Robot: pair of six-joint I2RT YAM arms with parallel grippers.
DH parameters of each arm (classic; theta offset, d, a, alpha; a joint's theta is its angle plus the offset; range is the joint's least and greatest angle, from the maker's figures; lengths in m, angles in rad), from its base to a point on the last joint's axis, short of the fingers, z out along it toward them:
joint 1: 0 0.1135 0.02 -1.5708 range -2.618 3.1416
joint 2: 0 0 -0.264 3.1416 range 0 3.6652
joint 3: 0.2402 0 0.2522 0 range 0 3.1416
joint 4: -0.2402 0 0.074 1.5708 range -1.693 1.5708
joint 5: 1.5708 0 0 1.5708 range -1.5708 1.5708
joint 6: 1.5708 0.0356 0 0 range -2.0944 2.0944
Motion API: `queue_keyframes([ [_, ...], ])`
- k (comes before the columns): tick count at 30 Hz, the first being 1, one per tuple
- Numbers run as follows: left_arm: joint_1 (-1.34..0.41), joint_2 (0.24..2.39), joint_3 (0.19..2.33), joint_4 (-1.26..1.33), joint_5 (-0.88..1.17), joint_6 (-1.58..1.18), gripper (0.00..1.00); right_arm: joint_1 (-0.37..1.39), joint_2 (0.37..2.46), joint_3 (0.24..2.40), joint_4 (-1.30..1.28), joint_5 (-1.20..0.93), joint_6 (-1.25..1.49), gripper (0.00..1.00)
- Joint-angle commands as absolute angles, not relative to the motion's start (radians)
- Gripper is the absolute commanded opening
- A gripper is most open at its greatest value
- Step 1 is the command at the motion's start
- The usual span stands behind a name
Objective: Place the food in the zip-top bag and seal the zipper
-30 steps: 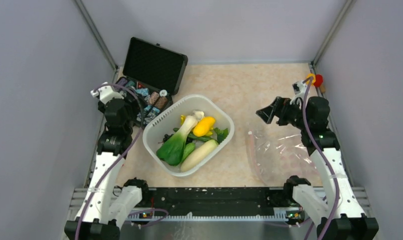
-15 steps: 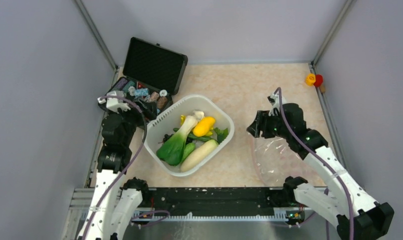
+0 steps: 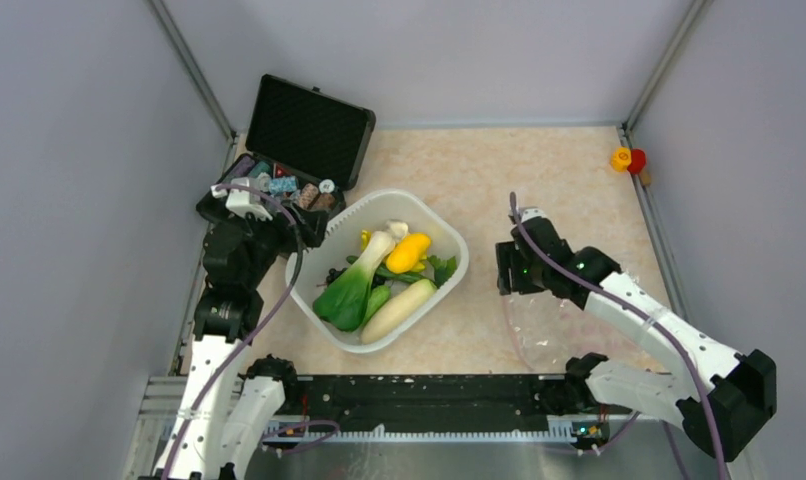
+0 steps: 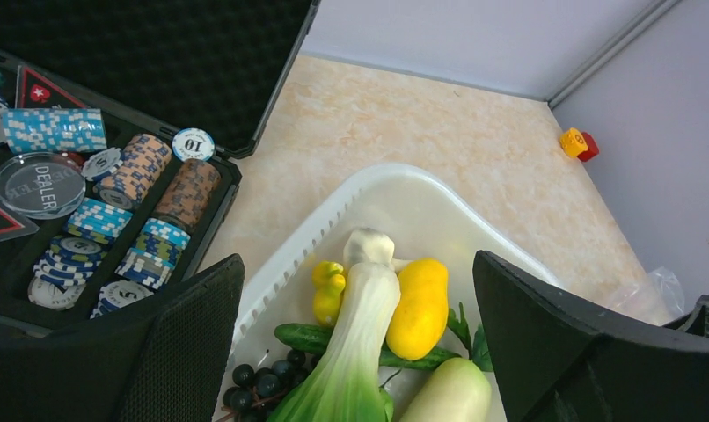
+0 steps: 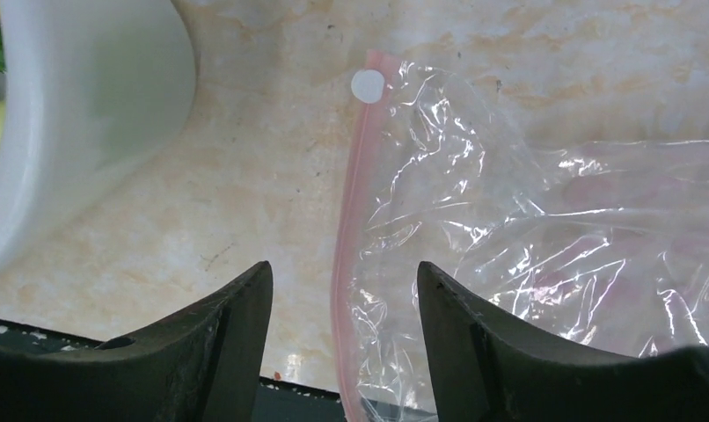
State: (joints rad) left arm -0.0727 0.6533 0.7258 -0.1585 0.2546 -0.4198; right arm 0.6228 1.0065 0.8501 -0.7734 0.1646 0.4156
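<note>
The zip-top bag (image 5: 553,220) lies flat and crumpled on the table (image 3: 519,170), on the right side just beside the white tub (image 3: 457,240). It is clear and shiny, with many creases, and looks empty. Its zipper (image 5: 347,237), a thin pink strip, runs along the edge facing the tub, with the small white slider tab (image 5: 367,85) at the far end. From these views I cannot tell whether the mouth is zipped or parted.

The right gripper (image 5: 342,290) hangs low over that edge, jaws apart, the pink strip between them and nothing clamped. The step in hand looks like taking hold of the bag's mouth to open it. The next move probably calls for coming down and pinching one layer only, since the thin film could slide or bunch up.

All the food sits in the tub: bok choy (image 3: 354,280), radish (image 3: 399,308), yellow pepper (image 3: 409,252), cucumber (image 4: 307,336) and grapes (image 4: 259,382). The left gripper (image 4: 355,264) hovers above the tub's far-left corner, jaws wide apart and empty. An open black case (image 3: 309,125) of chips stands behind it.
</note>
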Motion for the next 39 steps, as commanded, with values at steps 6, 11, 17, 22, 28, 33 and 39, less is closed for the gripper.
queue_keyframes([
  [6,-0.069,0.692,0.754,-0.128,0.328,-0.408,0.99,0.772,1.113,0.835,-0.822,0.274,0.551,0.50],
  [11,-0.069,0.691,0.752,-0.132,0.328,-0.399,0.99,0.817,1.142,0.809,-0.825,0.338,0.608,0.46],
  [17,-0.069,0.693,0.763,-0.132,0.364,-0.392,0.99,0.835,1.177,0.756,-0.779,0.318,0.636,0.40],
  [22,-0.069,0.700,0.772,-0.120,0.486,-0.356,0.99,0.834,1.206,0.740,-0.751,0.323,0.667,0.32],
  [28,-0.071,0.717,0.785,-0.123,0.638,-0.340,0.99,0.835,1.215,0.707,-0.722,0.375,0.687,0.15],
  [33,-0.071,0.730,0.793,-0.123,0.682,-0.332,0.99,0.836,1.214,0.686,-0.697,0.397,0.696,0.04],
  [39,-0.092,0.765,0.808,-0.124,0.758,-0.320,0.97,0.835,1.154,0.696,-0.657,0.397,0.677,0.00],
])
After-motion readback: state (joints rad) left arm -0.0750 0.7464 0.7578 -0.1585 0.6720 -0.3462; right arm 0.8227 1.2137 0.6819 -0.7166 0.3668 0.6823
